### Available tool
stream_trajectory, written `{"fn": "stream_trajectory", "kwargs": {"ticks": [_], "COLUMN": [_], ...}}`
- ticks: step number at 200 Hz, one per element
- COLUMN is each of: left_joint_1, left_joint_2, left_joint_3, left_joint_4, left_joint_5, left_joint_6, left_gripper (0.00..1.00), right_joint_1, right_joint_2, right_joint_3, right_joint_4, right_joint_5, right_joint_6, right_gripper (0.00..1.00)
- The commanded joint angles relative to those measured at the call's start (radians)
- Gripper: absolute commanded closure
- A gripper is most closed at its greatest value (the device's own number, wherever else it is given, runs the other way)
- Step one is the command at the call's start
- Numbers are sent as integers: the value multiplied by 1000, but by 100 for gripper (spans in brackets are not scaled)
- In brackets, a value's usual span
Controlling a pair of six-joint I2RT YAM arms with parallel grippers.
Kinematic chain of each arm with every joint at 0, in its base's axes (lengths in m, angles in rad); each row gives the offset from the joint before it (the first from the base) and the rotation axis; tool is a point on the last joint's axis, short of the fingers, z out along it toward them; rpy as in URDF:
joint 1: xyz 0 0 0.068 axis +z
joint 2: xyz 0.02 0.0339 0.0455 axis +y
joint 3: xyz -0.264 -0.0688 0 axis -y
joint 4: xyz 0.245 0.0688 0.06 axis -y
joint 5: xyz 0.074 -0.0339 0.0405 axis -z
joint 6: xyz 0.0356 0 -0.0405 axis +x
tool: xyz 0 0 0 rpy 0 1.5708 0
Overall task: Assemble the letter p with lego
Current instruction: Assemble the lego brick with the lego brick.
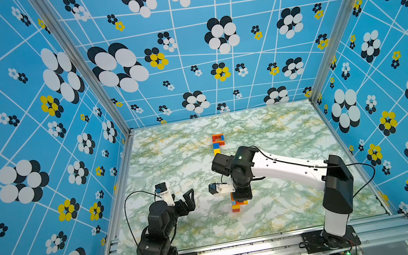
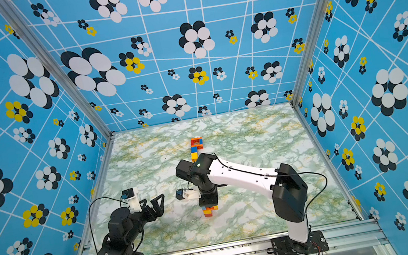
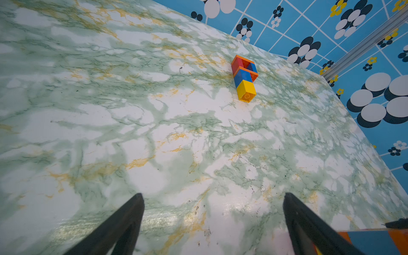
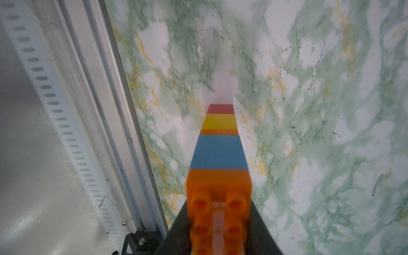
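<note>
Where right jaws pinch, lego stack (image 4: 218, 152) stands.

Both top views overlook the table (image 1: 282, 125); wrist views sit close, probably facing downward.

Blue walls (image 1: 211, 47), flower print in white, black, yellow, on three sides. Green-veined marble tabletop (image 1: 173, 153) lies under the right gripper (image 4: 218, 205). Aluminium rail (image 1: 247, 248) runs along the table edge near it.

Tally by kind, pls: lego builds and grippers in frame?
Lego builds: 2, a striped stack in the right gripper, a second build lying on the table.
Grippers: 2, the left gripper open and empty.
Total: 4.
</note>
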Motion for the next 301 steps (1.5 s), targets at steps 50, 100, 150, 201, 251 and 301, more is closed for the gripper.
{"fn": "stream_trajectory", "kwargs": {"ticks": [50,100,150,201,251,301], "left_joint_1": [6,6,7,-21,-165,-292], "left_joint_2": [-13,-7,-8,-15,1,98], "left_joint_3": [-2,-1,6,24,16,11], "left_joint_4": [26,27,14,-83,-67,9], "left_joint_5": [10,10,18,73,4,-58], "left_joint_6": [18,17,12,-166,-231,-241], "left_gripper": [1,1,1,1,1,1], "right_joint_1": [7,7,7,7,6,4], "right_joint_2": [74,75,56,37,-2,-45], "right_joint_3": [8,45,61,42,17,-12], "right_joint_4": [-54,-70,-70,-50,-18,16], "right_joint_5": [36,33,12,7,11,18], "right_joint_6": [36,31,21,21,18,30], "right_gripper": [75,69,66,61,51,41]}}
